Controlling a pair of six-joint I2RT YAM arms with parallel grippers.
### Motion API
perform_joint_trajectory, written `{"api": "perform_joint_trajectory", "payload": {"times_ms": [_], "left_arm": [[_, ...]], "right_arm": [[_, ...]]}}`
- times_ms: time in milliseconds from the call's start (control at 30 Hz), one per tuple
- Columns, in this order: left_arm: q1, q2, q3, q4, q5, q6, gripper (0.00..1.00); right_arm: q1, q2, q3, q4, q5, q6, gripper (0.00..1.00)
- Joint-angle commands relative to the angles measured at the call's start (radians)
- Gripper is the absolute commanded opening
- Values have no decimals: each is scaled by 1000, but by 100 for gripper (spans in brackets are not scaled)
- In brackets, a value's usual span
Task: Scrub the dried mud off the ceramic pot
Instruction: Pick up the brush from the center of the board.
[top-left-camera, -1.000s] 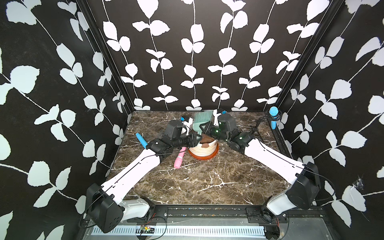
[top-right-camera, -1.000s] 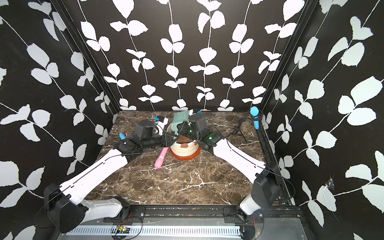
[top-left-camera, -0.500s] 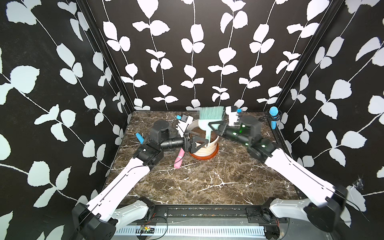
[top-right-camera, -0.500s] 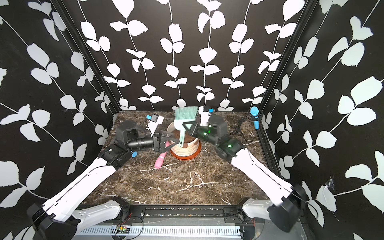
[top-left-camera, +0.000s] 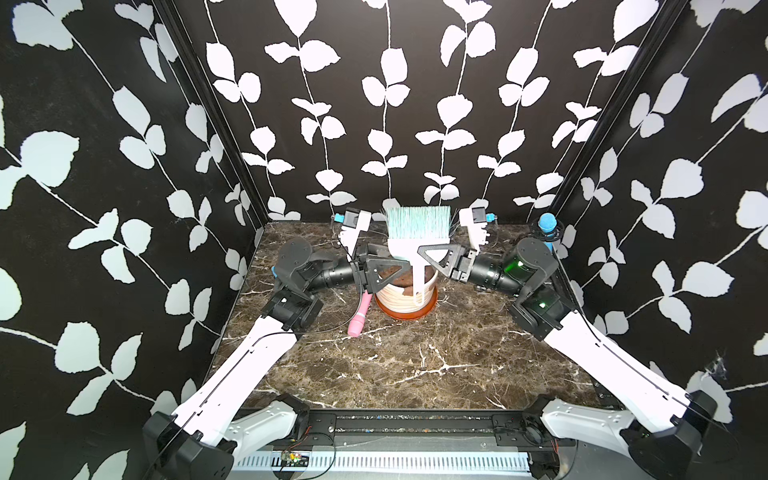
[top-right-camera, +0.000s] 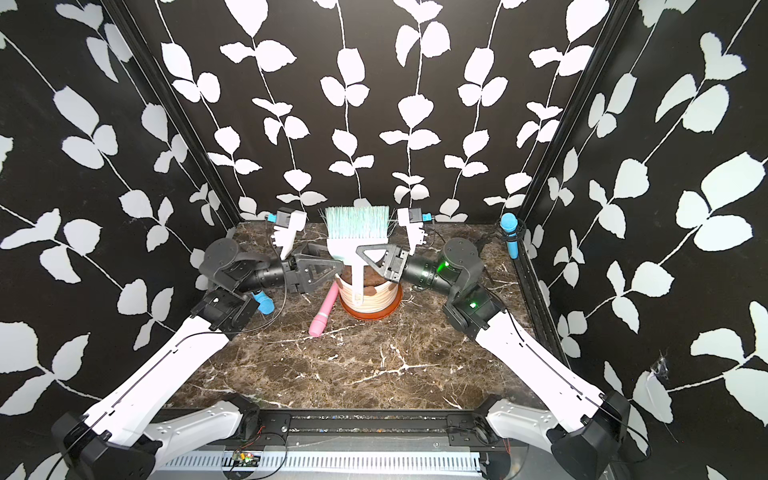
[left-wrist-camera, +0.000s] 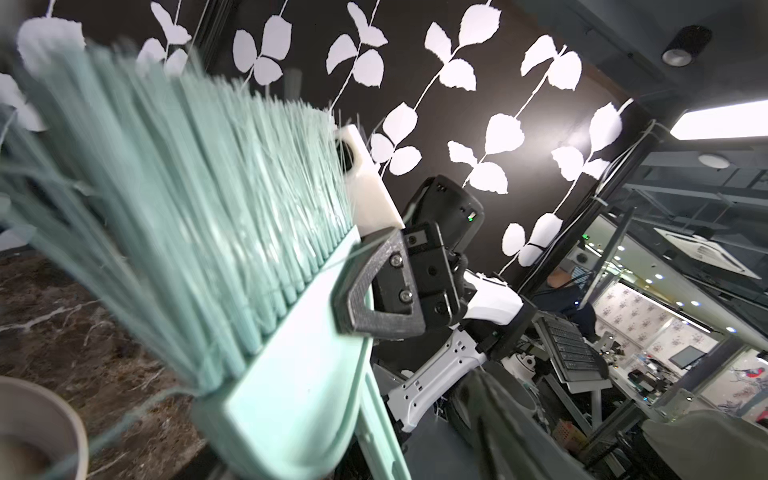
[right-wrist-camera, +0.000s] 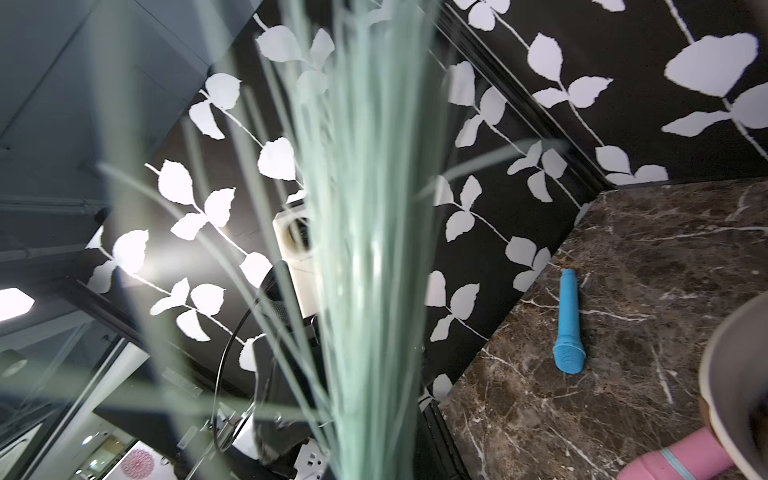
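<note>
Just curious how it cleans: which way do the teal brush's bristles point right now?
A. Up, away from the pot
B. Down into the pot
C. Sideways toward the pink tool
A: in a top view the brush has its bristles fanned upward above the right gripper clamping its neck, while its handle hangs down in front of the ceramic pot.

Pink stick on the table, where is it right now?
In both top views the pink stick lies on the marble table, close beside the ceramic pot on the robot's left.

We see the ceramic pot (top-left-camera: 395, 299) on the marble worktop (top-left-camera: 415, 365), a pink tool (top-left-camera: 358, 320) just beside it. A blue tool (top-right-camera: 262, 302) lies farther left.
</note>
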Motion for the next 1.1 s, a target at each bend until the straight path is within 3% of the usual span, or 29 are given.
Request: {"api": "perform_joint_trajectory", "payload": {"times_ms": [0,200,367,400,500,567,633,800,867,1067], "left_arm": [[4,-44,-6,97,0,-42,62],[3,-16,2,188,-2,-137,34],[3,-10,4,163,-31,-136,2],[3,-11,0,160,-39,-132,0],[3,-18,-16,151,-99,-123,0],[4,-27,-30,155,-162,-124,0],[3,-34,-54,192,-239,-138,0],[4,-9,-141,416,-431,-263,0],[2,3,-183,506,-501,-322,0],[-17,71,-216,684,-543,-432,0]], "right_arm": [[1,-27,-16,133,-55,41,0],[7,-32,-31,147,-82,57,0],[12,-46,-34,120,-64,40,0],[12,-50,-36,108,-55,36,15],[12,-74,-65,92,2,39,74],[14,-102,-110,111,72,48,91],[26,-130,-183,196,146,65,99],[90,-141,-361,529,334,101,100],[135,-116,-419,692,415,61,94],[216,-8,-411,820,585,46,93]]}}
